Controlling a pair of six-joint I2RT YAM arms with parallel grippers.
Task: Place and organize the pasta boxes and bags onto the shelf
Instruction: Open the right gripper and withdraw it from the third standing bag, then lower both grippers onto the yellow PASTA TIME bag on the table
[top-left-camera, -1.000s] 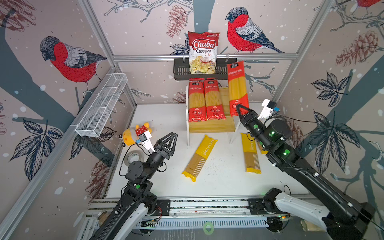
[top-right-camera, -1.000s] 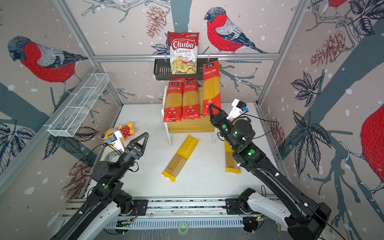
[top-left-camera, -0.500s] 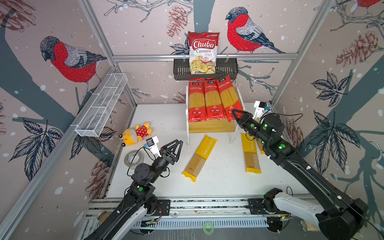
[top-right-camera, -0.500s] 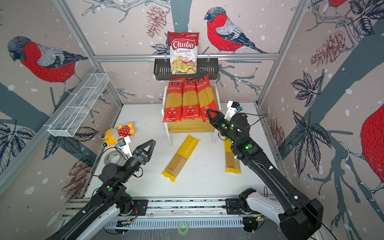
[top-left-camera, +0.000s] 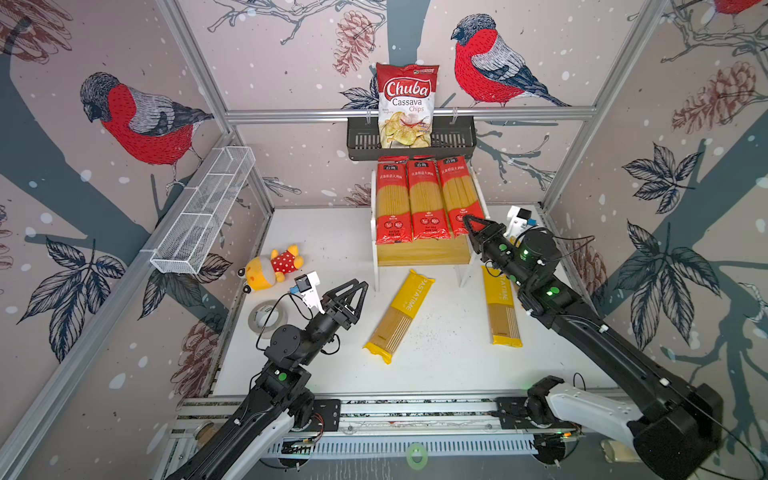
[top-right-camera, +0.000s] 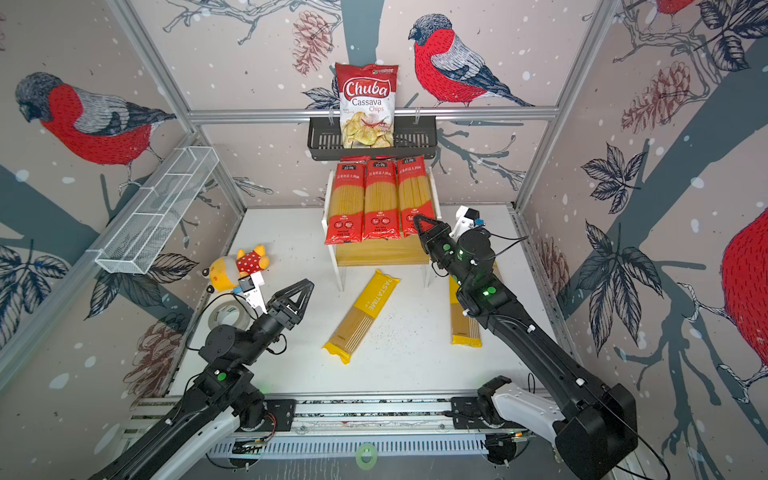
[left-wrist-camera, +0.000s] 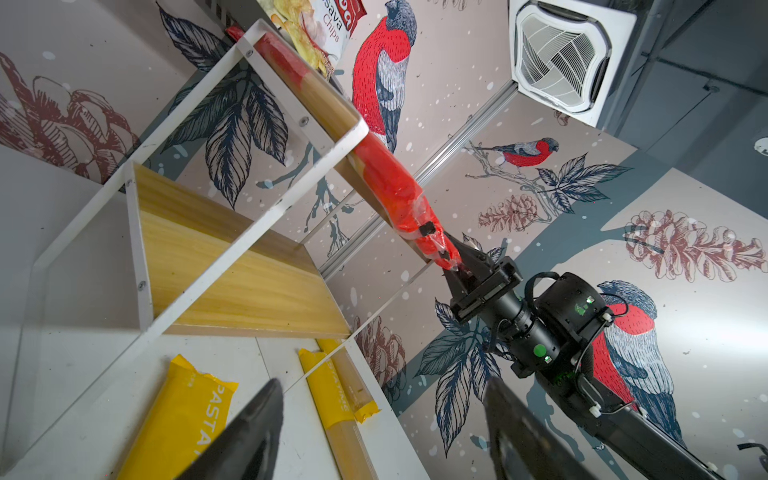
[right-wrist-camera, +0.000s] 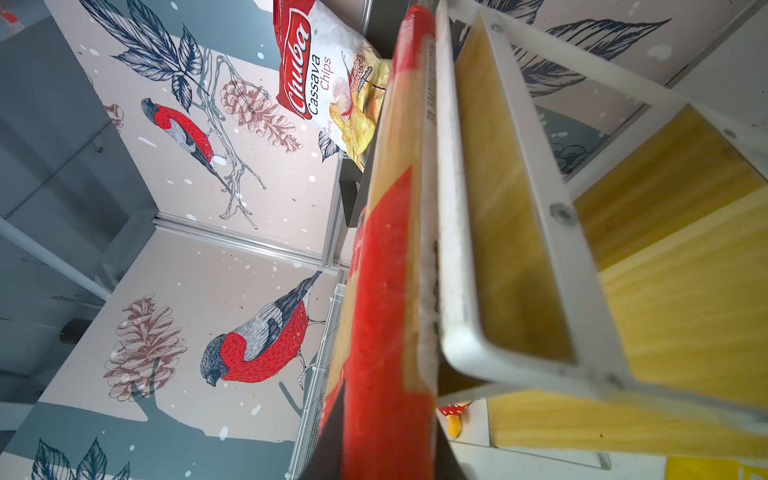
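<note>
Pinching the near end of the red pack (top-left-camera: 457, 195) at the shelf's (top-left-camera: 424, 254) top-right edge with the right gripper (top-left-camera: 469, 222), hovering the left gripper (top-left-camera: 361, 289), spread wide and empty, over the desk (top-left-camera: 436, 365) beside a yellow pack (top-left-camera: 401, 316) (top-left-camera: 500, 307).

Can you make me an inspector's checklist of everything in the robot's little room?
surface: white table, a few dark specks.
job's things: three red packs on the shelf, upper tier; three yellow packs flat on the table.
clutter: plush toy, tape roll, chips bag in black basket, white wire basket.
end effectors: left end effector open, empty; right end effector shut on rightmost red pack.
cables: black loops at both wrists.
surroundings: bird wallpaper, metal frame.
</note>
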